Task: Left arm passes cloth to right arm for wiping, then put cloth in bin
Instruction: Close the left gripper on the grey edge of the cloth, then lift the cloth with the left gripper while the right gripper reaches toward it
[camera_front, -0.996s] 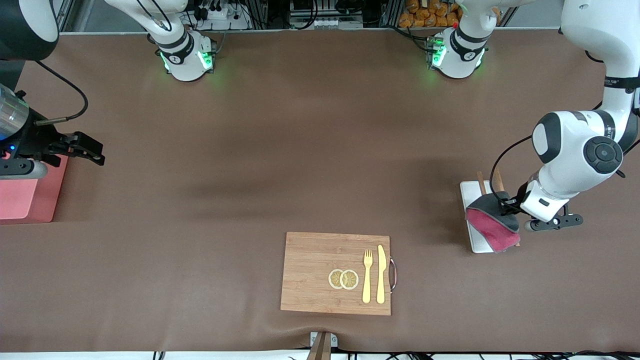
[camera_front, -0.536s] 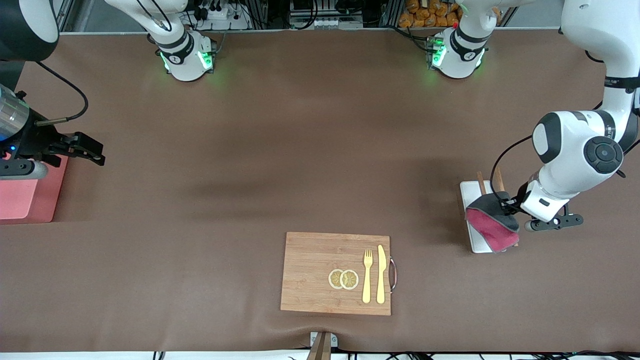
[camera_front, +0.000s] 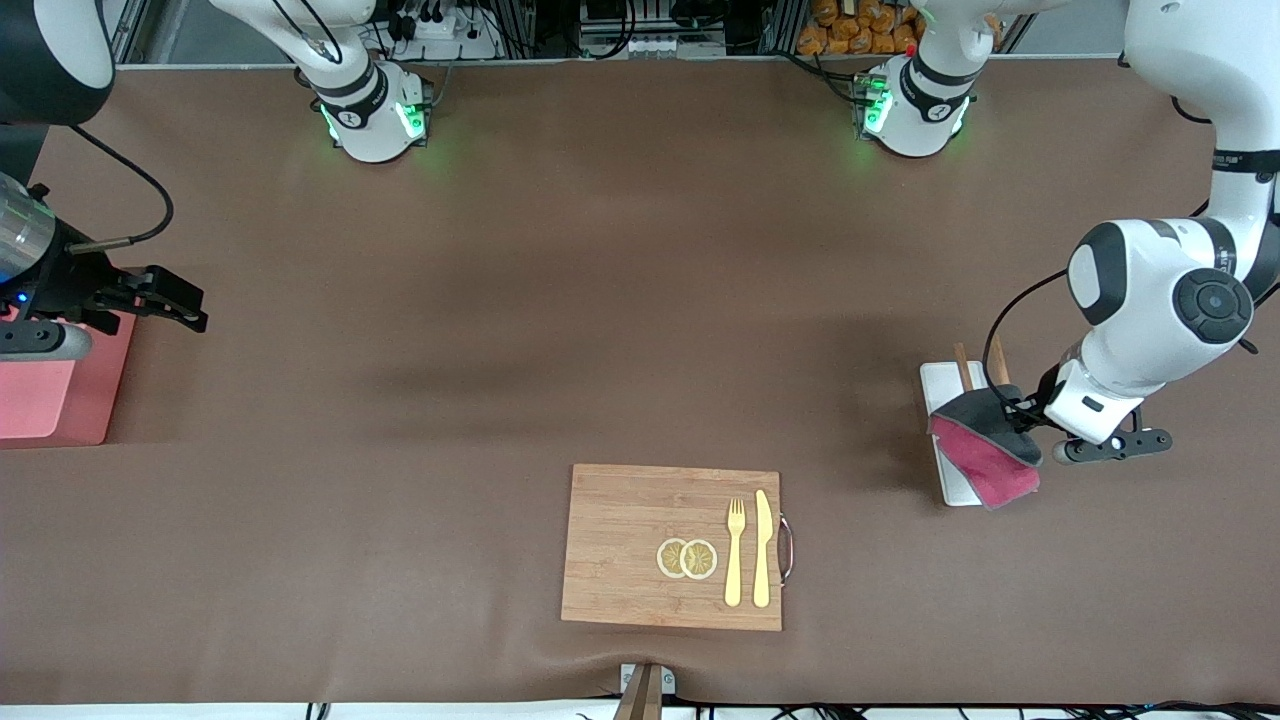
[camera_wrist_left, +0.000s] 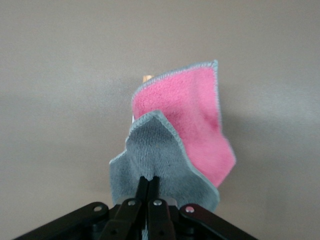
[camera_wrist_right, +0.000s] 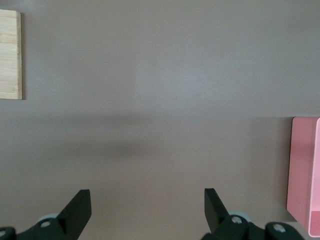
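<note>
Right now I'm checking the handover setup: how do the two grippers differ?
The left gripper is shut on the cloth; the right gripper is open, holding nothing. The left gripper is over the white tray; the right gripper hangs beside the bin. Both are black.

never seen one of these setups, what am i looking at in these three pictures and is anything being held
Two white robot arms stand at a brown table. The wide picture looks down from a camera facing them; the other two come from cameras on each arm's wrist.

The left hand is shut on a grey and pink cloth, over a white tray at the left arm's end of the table. Its wrist picture shows the closed fingers pinching the grey face.

The right hand waits open and holds nothing, beside a pink bin.

Nearer the front camera lies a wooden board with a fork, a knife and two lemon slices.
</note>
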